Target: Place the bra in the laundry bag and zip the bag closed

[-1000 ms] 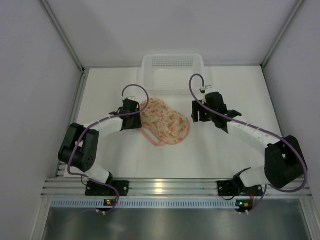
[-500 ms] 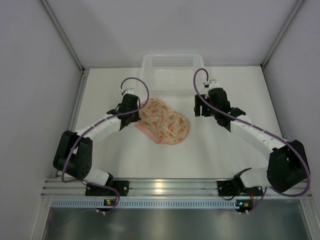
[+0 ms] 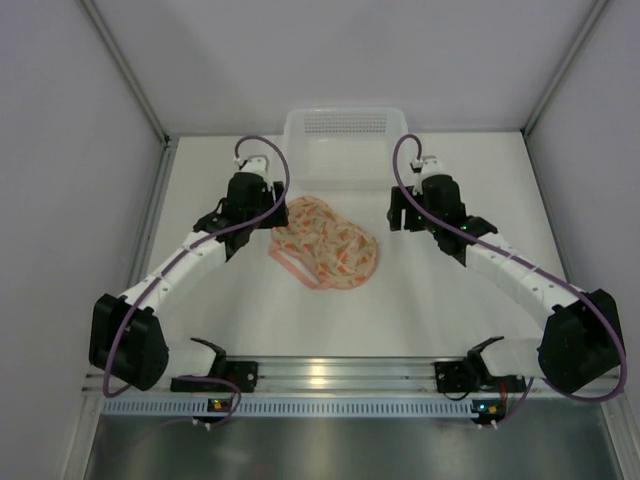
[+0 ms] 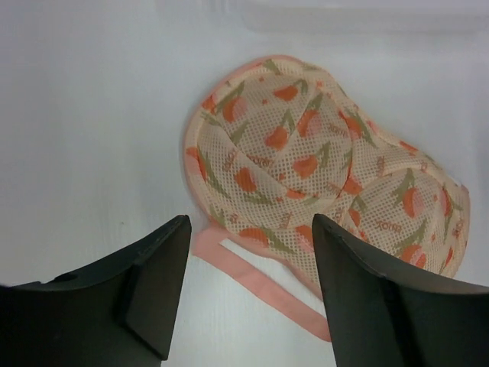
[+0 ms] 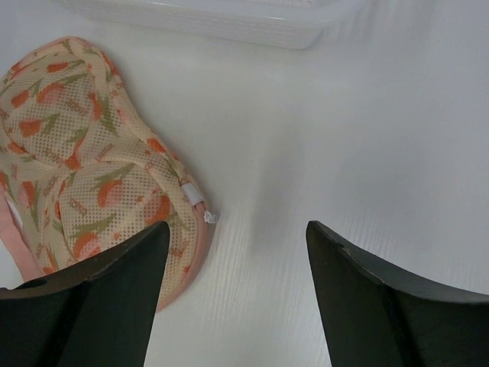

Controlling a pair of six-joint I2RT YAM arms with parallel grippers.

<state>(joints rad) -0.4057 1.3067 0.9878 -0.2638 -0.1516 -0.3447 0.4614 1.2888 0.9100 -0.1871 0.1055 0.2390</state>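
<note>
The laundry bag [image 3: 328, 242] lies shut on the white table, pale mesh with an orange-pink print and coral trim. It also shows in the left wrist view [image 4: 321, 168] and the right wrist view [image 5: 84, 160]. Its coral loop handle [image 4: 260, 279] lies flat at its near left. A small white zipper pull [image 5: 206, 217] sits at its right rim. The bra is hidden. My left gripper [image 3: 258, 208] [image 4: 252, 225] is open and empty, above the bag's left edge. My right gripper [image 3: 402, 212] [image 5: 237, 229] is open and empty, right of the bag over bare table.
A white slotted plastic basket [image 3: 345, 125] stands at the table's back edge, just behind the bag; its rim shows in the right wrist view [image 5: 229, 23]. Grey walls close in both sides.
My left gripper has drawn back from the bag's left edge, toward the back left, its arm stretching out. My right gripper has moved a little toward the back. The bag stays put.
</note>
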